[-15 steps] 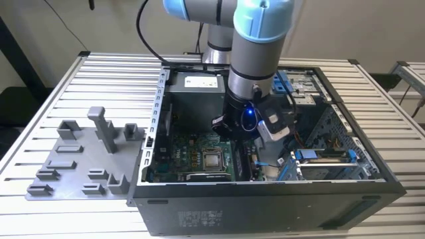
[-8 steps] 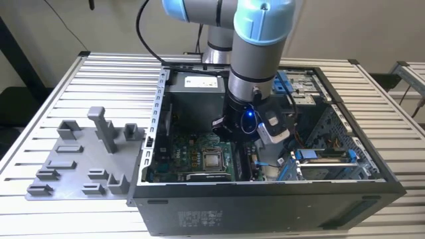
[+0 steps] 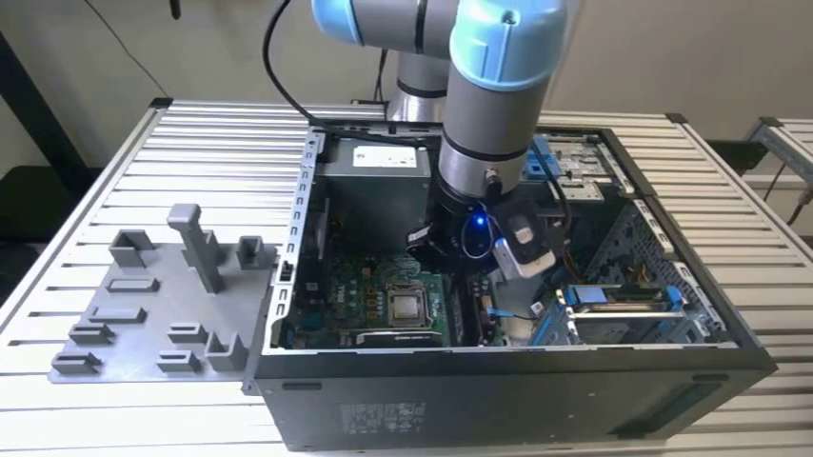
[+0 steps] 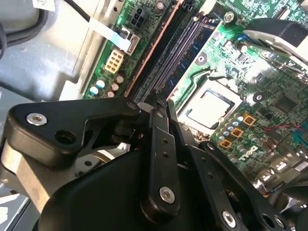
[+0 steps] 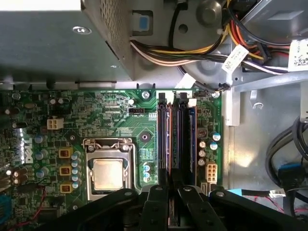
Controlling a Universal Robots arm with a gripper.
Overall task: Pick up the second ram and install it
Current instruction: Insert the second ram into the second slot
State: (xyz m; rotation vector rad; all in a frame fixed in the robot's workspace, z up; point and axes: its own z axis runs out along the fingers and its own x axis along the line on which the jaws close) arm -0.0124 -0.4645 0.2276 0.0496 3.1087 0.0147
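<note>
Inside the open computer case (image 3: 508, 400), my gripper (image 3: 445, 271) hangs low over the motherboard (image 3: 368, 295). Both wrist views show its black fingers drawn close together, gripper (image 5: 172, 190) and gripper (image 4: 158, 103), shut on the thin top edge of the second ram (image 5: 167, 139). The ram (image 4: 156, 53) stands on edge with a coppery rim, lined up along the long black sockets (image 5: 179, 139) beside the processor socket (image 5: 108, 173). Another bluish stick (image 5: 191, 139) sits in a neighbouring socket. How deep the held ram sits is hidden by the fingers.
A grey fixture plate (image 3: 128, 324) with upright blocks lies on the slatted table at the exterior view's left. The power supply (image 5: 48, 43) and a cable bundle (image 5: 192, 53) crowd the far end of the sockets. Drive bays (image 3: 623, 300) fill the case's other side.
</note>
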